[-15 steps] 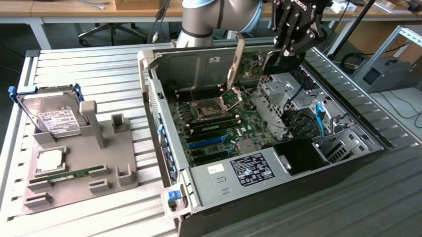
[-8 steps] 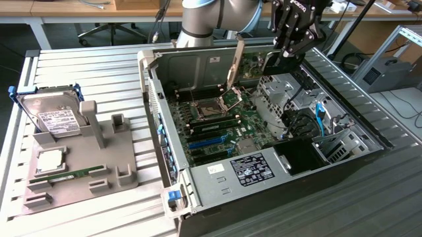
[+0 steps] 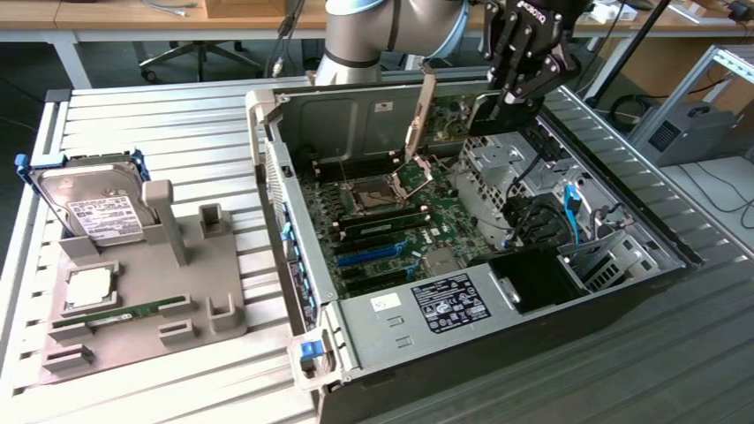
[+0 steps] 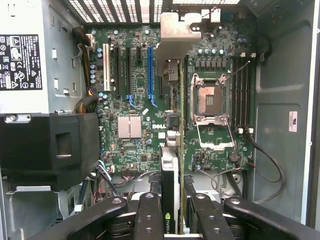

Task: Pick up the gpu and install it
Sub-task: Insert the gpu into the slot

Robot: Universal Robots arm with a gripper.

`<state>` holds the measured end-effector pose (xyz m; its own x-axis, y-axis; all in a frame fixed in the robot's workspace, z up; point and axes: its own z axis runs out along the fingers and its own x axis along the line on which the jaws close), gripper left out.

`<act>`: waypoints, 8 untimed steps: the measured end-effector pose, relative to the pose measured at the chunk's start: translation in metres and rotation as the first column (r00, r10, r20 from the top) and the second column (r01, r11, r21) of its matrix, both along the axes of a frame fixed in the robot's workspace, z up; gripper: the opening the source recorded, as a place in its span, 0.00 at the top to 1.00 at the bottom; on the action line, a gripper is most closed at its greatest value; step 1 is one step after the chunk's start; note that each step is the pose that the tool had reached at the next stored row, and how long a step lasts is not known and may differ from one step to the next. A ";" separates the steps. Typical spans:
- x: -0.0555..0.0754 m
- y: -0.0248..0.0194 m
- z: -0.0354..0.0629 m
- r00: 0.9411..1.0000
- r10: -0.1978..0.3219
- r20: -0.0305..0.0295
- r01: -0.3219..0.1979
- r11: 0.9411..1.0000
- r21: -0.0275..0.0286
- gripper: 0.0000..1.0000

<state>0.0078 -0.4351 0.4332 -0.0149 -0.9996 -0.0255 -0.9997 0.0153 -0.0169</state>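
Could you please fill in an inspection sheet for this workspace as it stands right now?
Surface: slatted metal table, carrying an open computer case and a grey fixture.
Job's things: gpu held edge-on above the motherboard, not seated in any slot; the blue slot is free.
Clutter: hard drive, memory stick and a processor chip sit on the fixture.
Grippers: gripper shut on the gpu, over the far end of the case.
Cables: blue cable inside the case; black cables beside the motherboard.
Surroundings: office chair and workbench behind the table.
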 end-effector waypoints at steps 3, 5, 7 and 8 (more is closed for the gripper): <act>-0.001 0.0000 -0.0008 1.000 0.000 0.000 0.000 1.000 0.000 0.73; -0.004 0.0001 -0.0014 1.000 -0.001 0.000 0.001 1.000 0.000 0.73; -0.007 0.0001 -0.0023 1.000 -0.008 0.000 0.008 1.000 0.000 0.73; -0.008 0.0001 -0.0026 1.000 -0.012 0.000 0.012 1.000 -0.001 0.73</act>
